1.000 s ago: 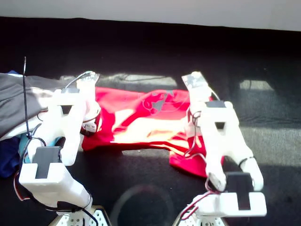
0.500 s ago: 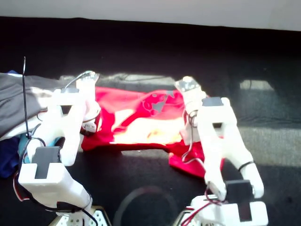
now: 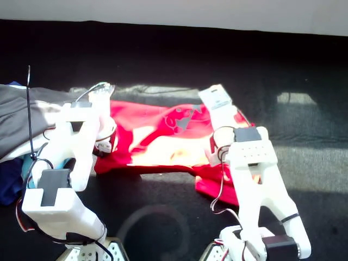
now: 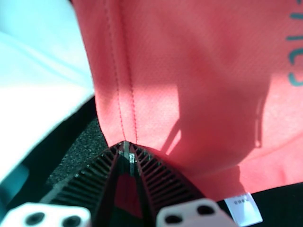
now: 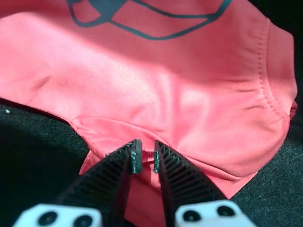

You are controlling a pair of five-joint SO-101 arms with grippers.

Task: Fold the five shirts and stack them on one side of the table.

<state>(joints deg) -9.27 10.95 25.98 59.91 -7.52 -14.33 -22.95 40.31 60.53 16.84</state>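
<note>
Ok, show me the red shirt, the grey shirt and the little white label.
Red fabric shirt (image 3: 142,117), high view, plain area beside the print.
Grey fabric shirt (image 3: 15,115), high view, its flat top.
Small white cloth label (image 4: 244,208), left wrist view, its centre.

Black cloth-covered table, spanning the full width of the high view; surface dark and matt, with a coarse felt-like nap where seen close. Pale off-white wall strip, plain, running along the table's far edge. Strong sunlight: one broad bright band across the table's middle; one small separate bright patch towards the far right. Faint ring-shaped shadow at the near edge.
</note>
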